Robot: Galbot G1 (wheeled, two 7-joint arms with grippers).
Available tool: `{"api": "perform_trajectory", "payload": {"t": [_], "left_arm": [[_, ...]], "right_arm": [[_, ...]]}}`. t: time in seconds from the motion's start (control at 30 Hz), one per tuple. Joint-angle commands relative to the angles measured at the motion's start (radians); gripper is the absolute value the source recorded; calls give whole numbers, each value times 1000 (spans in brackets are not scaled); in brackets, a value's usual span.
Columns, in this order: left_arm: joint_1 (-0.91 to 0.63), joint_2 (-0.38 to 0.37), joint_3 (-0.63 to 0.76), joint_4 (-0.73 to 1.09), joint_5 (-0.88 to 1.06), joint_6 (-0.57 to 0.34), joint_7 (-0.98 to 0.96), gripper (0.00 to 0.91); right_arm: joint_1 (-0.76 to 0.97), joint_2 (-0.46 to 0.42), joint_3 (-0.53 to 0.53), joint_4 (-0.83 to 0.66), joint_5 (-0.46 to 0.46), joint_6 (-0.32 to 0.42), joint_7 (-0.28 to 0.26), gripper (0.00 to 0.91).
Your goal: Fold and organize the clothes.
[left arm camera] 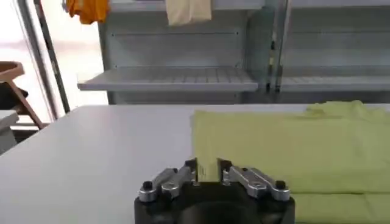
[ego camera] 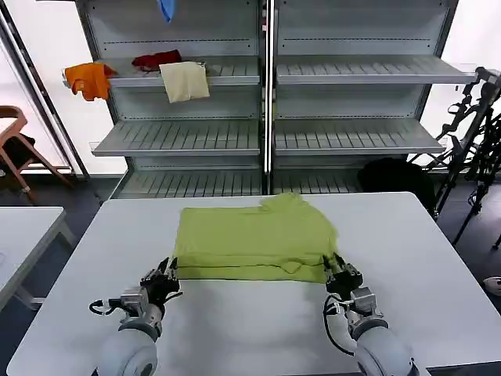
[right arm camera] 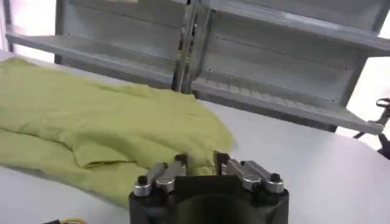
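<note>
- T-shirt (ego camera: pixel 254 239): lime-green, lies flat on the white counter (ego camera: pixel 407 258), roughly centred and toward the far half. Folded into a wide rectangle, with a second layer showing as a strip along the near edge. A rumpled bump of fabric sits at the far right corner.
- Left hand (ego camera: pixel 162 283): low over the counter at the shirt's near-left corner. In the left wrist view (left arm camera: pixel 207 172) the fingers stand slightly apart with a narrow gap, and the shirt's corner edge lies right at that gap. Can't tell whether fabric is actually pinched; it looks released, not clenched.
- Right hand (ego camera: pixel 342 276): low at the shirt's near-right corner, just beside the fabric edge. In the right wrist view (right arm camera: pixel 200 164) the fingers are apart with green fabric directly in front of and between the tips. Reads as unclenched, with contact unclear.
- Both arms come in from the near edge of the counter, about symmetric, one at each near corner.
- Shelving unit (ego camera: pixel 266 102) behind the counter: grey metal. On its upper left shelf are an orange garment (ego camera: pixel 89 78), a red item (ego camera: pixel 156 59) and a cream cloth (ego camera: pixel 185 81) draped over the shelf edge. Something blue (ego camera: pixel 166 9) hangs above them.
- A wooden chair (ego camera: pixel 16 145) at far left, a second counter (ego camera: pixel 23 235) at the left edge.
</note>
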Motion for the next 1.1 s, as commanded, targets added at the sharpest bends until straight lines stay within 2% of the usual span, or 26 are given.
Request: {"api": "perform_trajectory", "payload": {"t": [0.03, 0.27, 0.43, 0.67, 0.73, 0.83, 0.93, 1.0, 1.1], "left_arm": [[2, 4, -11, -21, 11, 29, -6, 907], [41, 2, -24, -90, -82, 103, 3, 907], [38, -6, -29, -69, -93, 113, 11, 907], [37, 0, -51, -54, -137, 112, 39, 907], [30, -3, -55, -46, -154, 110, 37, 867], [22, -3, -61, -24, -169, 103, 35, 736], [20, 2, -66, 2, -172, 95, 42, 705], [20, 1, -71, 25, -172, 90, 48, 705], [29, 0, -72, 37, -168, 80, 60, 655]], "right_arm": [[-57, -13, 47, 116, 117, -69, 54, 907], [-133, -17, 101, 147, 205, -87, 32, 907], [-138, -10, 113, 129, 244, -91, 17, 907], [-130, -9, 113, 116, 242, -85, 4, 907], [-124, -8, 108, 113, 240, -85, -1, 907], [-115, -3, 100, 103, 238, -86, -6, 907], [-108, 3, 93, 97, 237, -86, -6, 907], [-105, 3, 89, 94, 236, -86, -5, 887], [-102, 2, 85, 88, 236, -86, -6, 836]]}}
